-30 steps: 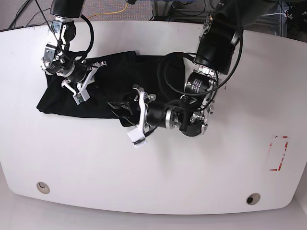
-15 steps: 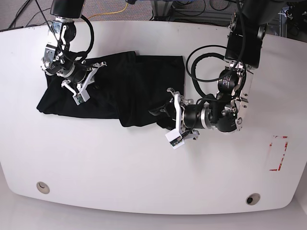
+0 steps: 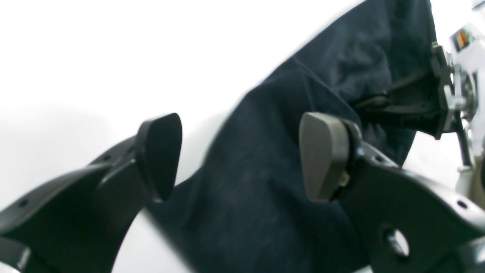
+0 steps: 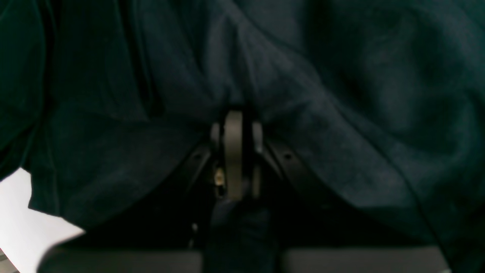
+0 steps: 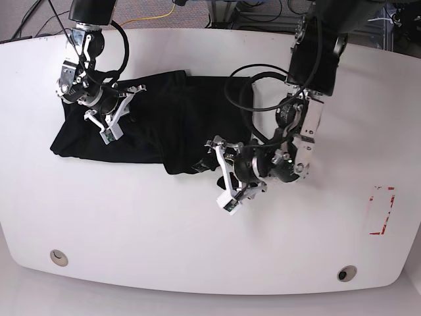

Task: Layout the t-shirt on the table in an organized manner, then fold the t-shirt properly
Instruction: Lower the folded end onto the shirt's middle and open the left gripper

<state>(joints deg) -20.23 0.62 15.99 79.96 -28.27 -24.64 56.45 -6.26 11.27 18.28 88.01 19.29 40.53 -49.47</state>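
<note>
T-shirt [image 5: 164, 128] is nowhere near laid out, so don't expect folding soon. It sits as a bunched dark heap on the far-left part of the white tabletop [image 5: 131, 230], with overlapping layers and a flap hanging down toward the middle. No clear sleeves or collar that I can make out, and the outline isn't a proper flat shirt shape.

The right tool [image 4: 235, 151] has its jaws pressed together, down in the cloth on the shirt's far-left part; the wrist view looks like it's pinching a fold, though it's too dark to be sure.

The left tool [image 5: 225, 172] is spread wide at the shirt's near-right edge, gripping nothing, with fabric visible between the pads.

My read: flattening is only partly done, and every fold is left to do.
</note>
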